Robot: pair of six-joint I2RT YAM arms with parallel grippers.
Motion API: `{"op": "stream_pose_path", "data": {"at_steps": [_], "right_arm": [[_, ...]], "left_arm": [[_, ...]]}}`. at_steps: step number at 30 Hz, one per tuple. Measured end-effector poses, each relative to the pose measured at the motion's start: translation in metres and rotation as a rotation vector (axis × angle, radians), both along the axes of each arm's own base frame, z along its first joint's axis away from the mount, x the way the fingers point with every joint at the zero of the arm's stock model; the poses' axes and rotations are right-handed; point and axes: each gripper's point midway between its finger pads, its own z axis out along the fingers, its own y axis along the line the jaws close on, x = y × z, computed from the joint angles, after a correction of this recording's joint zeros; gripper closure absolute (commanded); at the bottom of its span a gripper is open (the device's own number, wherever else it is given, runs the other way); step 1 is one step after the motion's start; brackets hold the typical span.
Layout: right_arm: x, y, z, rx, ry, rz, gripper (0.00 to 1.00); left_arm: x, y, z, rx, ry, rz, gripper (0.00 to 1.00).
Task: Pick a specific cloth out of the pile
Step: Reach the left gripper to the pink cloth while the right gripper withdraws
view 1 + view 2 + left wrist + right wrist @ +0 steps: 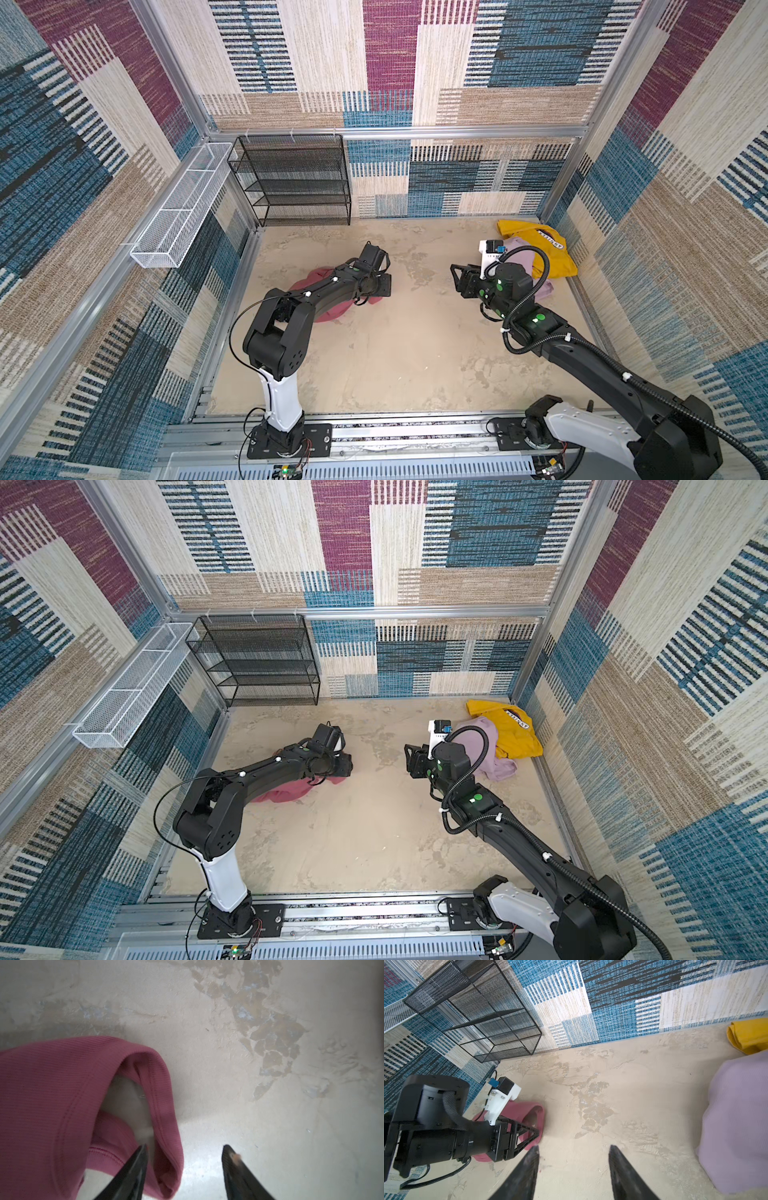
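Note:
The cloth (330, 312) (282, 793), rose pink and ribbed, lies crumpled on the table left of centre, mostly under my left arm. My left gripper (388, 286) (347, 764) (185, 1147) hovers open over its right edge. In the left wrist view a hemmed loop of the cloth (52, 1095) reaches just inside one finger, ungripped. The pile sits in the back right corner: a mustard-yellow garment (552, 249) (515, 737) (749, 1034) and a pale lilac cloth (544, 291) (503, 769) (737, 1115). My right gripper (455, 279) (409, 758) (574, 1147) is open over bare table, left of the pile.
A black mesh shelf rack (295, 178) (477, 1012) stands against the back wall at the left. A white wire basket (187, 208) hangs on the left wall. Patterned walls close in the beige table (395, 332) on three sides.

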Motion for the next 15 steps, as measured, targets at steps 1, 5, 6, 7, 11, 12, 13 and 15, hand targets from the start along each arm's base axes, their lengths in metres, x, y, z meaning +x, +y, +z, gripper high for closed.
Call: {"op": "stream_pose_path", "data": {"at_steps": [1, 5, 6, 7, 11, 12, 13, 15], "right_arm": [[0.0, -0.001, 0.0, 0.003, -0.001, 0.002, 0.44], [0.001, -0.004, 0.001, 0.01, -0.002, 0.001, 0.43], [0.001, -0.004, 0.0, 0.01, 0.0, 0.003, 0.43], [0.001, -0.005, 0.0, 0.009, 0.002, 0.002, 0.43], [0.004, -0.006, -0.005, 0.01, 0.011, 0.005, 0.43], [0.004, -0.006, -0.006, 0.01, 0.013, 0.003, 0.44], [0.005, -0.007, -0.006, 0.01, 0.012, 0.002, 0.43], [0.006, -0.008, -0.005, 0.014, 0.01, 0.002, 0.43]], "left_arm": [[0.001, 0.001, -0.002, 0.01, 0.002, 0.004, 0.4], [0.002, 0.008, -0.013, 0.064, 0.013, 0.024, 0.41], [0.002, 0.009, -0.016, 0.073, 0.019, 0.022, 0.42], [0.002, 0.01, -0.019, 0.083, 0.023, 0.025, 0.42], [0.002, 0.009, -0.029, 0.115, 0.044, 0.012, 0.42], [0.002, 0.008, -0.031, 0.12, 0.048, 0.009, 0.42], [0.002, 0.007, -0.032, 0.124, 0.048, 0.006, 0.43], [0.005, 0.004, -0.033, 0.129, 0.045, -0.001, 0.44]]}}
